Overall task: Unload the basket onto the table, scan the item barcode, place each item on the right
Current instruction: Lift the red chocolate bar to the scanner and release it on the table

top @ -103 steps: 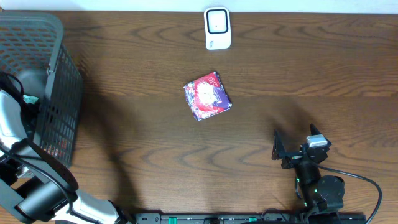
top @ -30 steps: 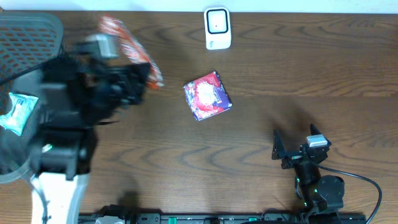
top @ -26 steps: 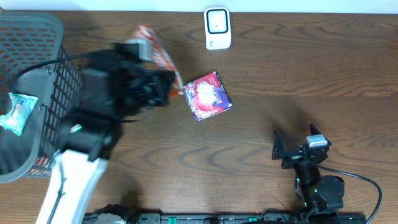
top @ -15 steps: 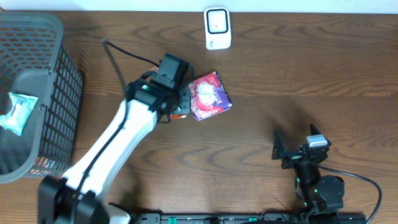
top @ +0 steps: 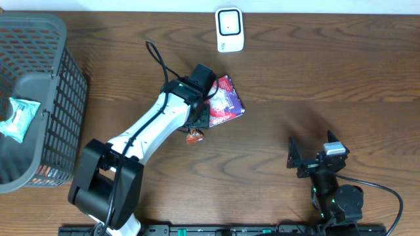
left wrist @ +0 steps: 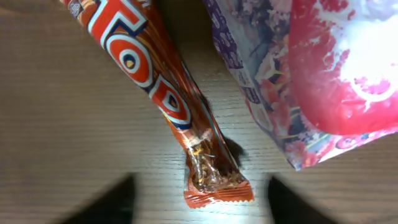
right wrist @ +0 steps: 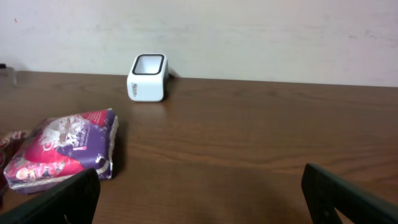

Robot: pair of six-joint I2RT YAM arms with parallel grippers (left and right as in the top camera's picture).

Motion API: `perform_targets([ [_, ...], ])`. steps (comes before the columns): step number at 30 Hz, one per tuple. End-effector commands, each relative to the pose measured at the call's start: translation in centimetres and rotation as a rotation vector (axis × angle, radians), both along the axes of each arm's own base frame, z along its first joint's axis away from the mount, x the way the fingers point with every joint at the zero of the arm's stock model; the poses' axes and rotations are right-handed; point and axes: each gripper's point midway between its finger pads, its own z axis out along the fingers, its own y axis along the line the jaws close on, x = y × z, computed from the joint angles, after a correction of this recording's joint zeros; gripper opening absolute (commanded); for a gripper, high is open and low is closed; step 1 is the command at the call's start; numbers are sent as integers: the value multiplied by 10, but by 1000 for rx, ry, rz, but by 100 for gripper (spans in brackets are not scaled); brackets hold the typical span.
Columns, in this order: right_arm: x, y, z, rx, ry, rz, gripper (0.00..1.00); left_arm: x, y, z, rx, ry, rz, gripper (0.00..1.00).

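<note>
I let the candy bar go next to the pouch.
From above, my left arm has reached farther over the desk (top: pixel 328 78); my left claw (top: pixel 197 122) hangs by the pouch (top: pixel 228 101), and the candy bar (top: pixel 193 136) now lies down. Left wrist: claw wide open, empty, bar (left wrist: pixel 155 87) just beside pouch (left wrist: pixel 311 81). Right wrist: right claw (right wrist: pixel 202 199) wide open, empty, facing the scanner (right wrist: pixel 148 76).

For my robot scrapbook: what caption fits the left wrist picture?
Orange snack bar lying on the wooden table beside a red-and-purple packet, below the open left gripper.
</note>
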Motion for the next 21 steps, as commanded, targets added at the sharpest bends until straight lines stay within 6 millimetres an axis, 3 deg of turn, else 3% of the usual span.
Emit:
perform_targets([
  [1,0,0,-1,-12,-1,-1,99,8,2,11,5,-36,-1,80],
  [4,0,0,-1,-12,-1,-1,99,16,3,39,-19,-86,4,80],
  [10,0,0,-1,-12,-1,-1,99,34,21,130,-103,-270,56,80],
  [16,0,0,-1,-12,-1,-1,99,27,75,212,-174,-491,185,80],
  [21,0,0,-1,-12,-1,-1,99,8,127,254,-179,-616,314,81],
])
